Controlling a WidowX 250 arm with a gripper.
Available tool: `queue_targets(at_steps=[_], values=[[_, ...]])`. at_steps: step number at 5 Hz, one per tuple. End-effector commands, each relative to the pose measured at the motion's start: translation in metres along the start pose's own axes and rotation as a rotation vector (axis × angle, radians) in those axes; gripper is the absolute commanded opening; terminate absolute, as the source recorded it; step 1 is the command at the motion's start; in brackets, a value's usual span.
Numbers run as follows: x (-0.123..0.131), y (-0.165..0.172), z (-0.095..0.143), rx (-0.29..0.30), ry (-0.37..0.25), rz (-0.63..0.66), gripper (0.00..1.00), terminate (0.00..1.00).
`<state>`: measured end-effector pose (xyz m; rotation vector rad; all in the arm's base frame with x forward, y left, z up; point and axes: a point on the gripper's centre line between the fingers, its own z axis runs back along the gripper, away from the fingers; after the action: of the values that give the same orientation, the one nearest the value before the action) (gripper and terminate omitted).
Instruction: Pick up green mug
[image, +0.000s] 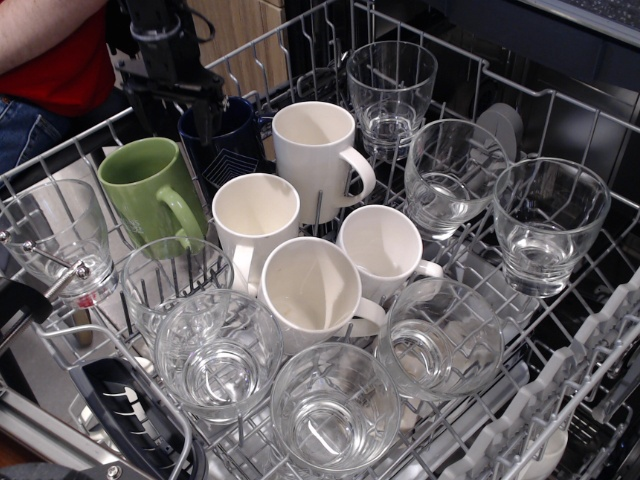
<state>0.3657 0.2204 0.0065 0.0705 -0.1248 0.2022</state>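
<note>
The olive-green glossy mug (148, 190) stands open-side up in the left part of the wire dish rack (560, 330), its loop handle facing the front right. My black gripper (170, 115) hangs just above and behind the mug's back rim, a little to its right. Its jaws are open and empty, with the right finger (209, 118) in front of the dark navy mug (232, 140). The gripper is not touching the green mug.
Several cream-white mugs (312, 150) stand to the right of the green mug. Clear glasses (60, 235) fill the rack's left, front and right sides. A person in a red shirt (60, 50) is at the top left. A black utensil basket (130, 410) sits at the front left.
</note>
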Motion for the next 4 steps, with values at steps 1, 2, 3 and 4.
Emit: queue_targets(at_steps=[1,2,3,4], values=[[0.015,0.024,-0.006,0.026,-0.135,-0.043,1.00,0.00],[0.014,0.030,-0.019,0.005,-0.145,-0.025,1.00,0.00],[0.014,0.033,-0.032,0.028,-0.144,-0.021,1.00,0.00],[0.002,0.032,-0.043,0.038,-0.127,-0.021,1.00,0.00]])
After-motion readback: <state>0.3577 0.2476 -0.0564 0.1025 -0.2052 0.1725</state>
